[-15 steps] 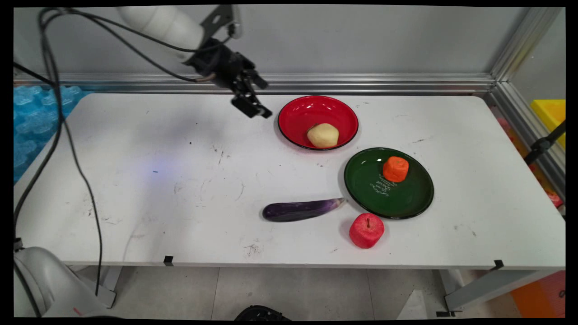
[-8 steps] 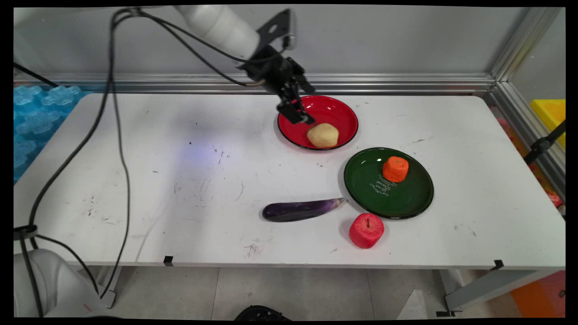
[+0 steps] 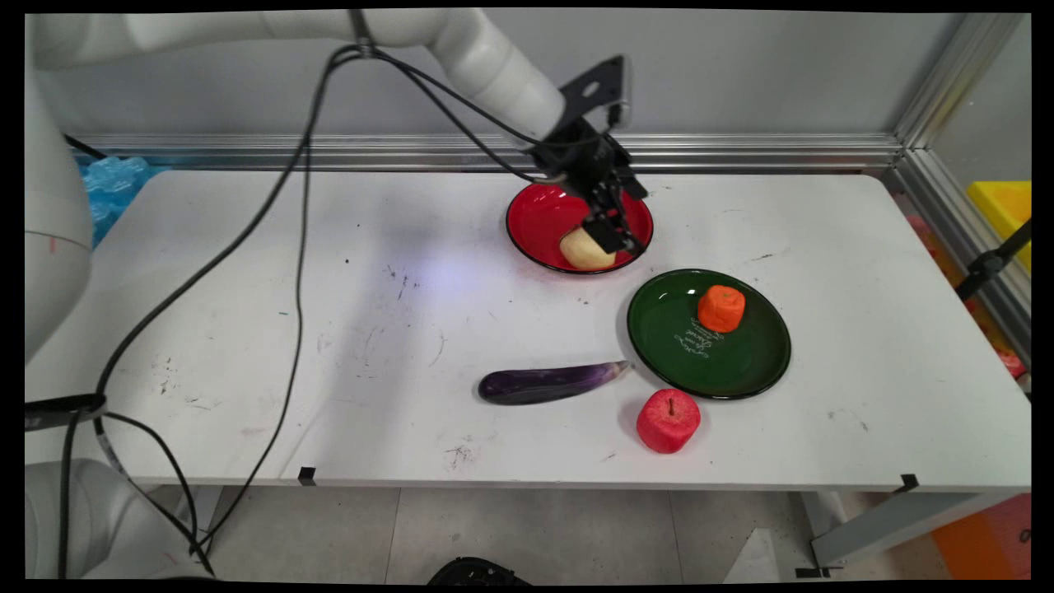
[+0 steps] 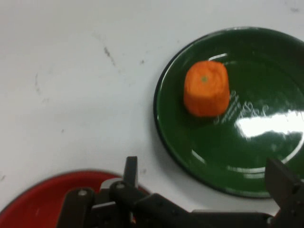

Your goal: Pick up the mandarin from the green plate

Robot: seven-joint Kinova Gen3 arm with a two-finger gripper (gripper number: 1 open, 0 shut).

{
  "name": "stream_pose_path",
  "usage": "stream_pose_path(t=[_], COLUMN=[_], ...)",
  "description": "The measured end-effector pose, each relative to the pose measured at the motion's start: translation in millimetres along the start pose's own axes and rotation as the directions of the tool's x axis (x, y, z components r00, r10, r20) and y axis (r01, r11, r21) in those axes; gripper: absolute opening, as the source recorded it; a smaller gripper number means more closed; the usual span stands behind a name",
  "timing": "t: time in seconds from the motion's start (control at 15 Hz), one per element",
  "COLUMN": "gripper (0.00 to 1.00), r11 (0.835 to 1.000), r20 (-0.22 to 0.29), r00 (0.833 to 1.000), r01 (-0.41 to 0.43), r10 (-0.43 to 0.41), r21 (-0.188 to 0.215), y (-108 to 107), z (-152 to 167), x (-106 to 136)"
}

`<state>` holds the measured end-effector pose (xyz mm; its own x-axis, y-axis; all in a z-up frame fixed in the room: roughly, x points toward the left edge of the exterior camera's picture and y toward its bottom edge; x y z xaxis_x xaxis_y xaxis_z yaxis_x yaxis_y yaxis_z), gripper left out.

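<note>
My black gripper [image 3: 613, 235] hangs over the right half of a red bowl [image 3: 527, 206], just above and right of the pale yellow potato [image 3: 579, 250] lying in it, and partly covers the potato. The jaws stand wide apart with nothing between them. In the hand view the gripper [image 4: 205, 167] looks past the bowl's rim [image 4: 38, 204] onto a green plate [image 4: 190, 142] with an orange fruit [image 4: 205, 88] on it. That plate [image 3: 683, 362] and orange [image 3: 721, 308] lie to the front right of the bowl.
A purple eggplant [image 3: 547, 383] and a red apple [image 3: 668, 420] lie near the table's front, left of and below the green plate. Black cables [image 3: 296, 206] hang across the left half. A metal rail [image 3: 741, 152] runs along the back.
The arm has swung from the table's back centre rightward and down, until the gripper is over the red bowl beside the potato. The things on the table have not moved.
</note>
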<state>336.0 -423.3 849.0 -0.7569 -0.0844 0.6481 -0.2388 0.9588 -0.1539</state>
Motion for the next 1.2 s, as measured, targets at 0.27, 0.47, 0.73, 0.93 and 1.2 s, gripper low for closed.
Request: stream_pose_path(t=[0.27,0.47,0.73,0.93,1.2], gripper=[1.00,1.00,1.00,1.00,1.00], r11=[0.999,0.998,0.996,0.994,0.991], r20=[-0.003,0.000,0.015,0.033,0.049], r00=[1.000,1.000,1.000,0.999,0.999], r01=[-0.013,-0.015,-0.016,-0.017,-0.018], r10=[0.013,0.015,0.018,0.021,0.025], r21=[-0.031,-0.055,-0.086,-0.108,-0.129], y=[-3.6,-5.1,-5.0,-4.4,-3.4], z=[40.8,72.1,110.9,136.1,155.9], x=[17.5,28.6,38.0,40.6,42.2])
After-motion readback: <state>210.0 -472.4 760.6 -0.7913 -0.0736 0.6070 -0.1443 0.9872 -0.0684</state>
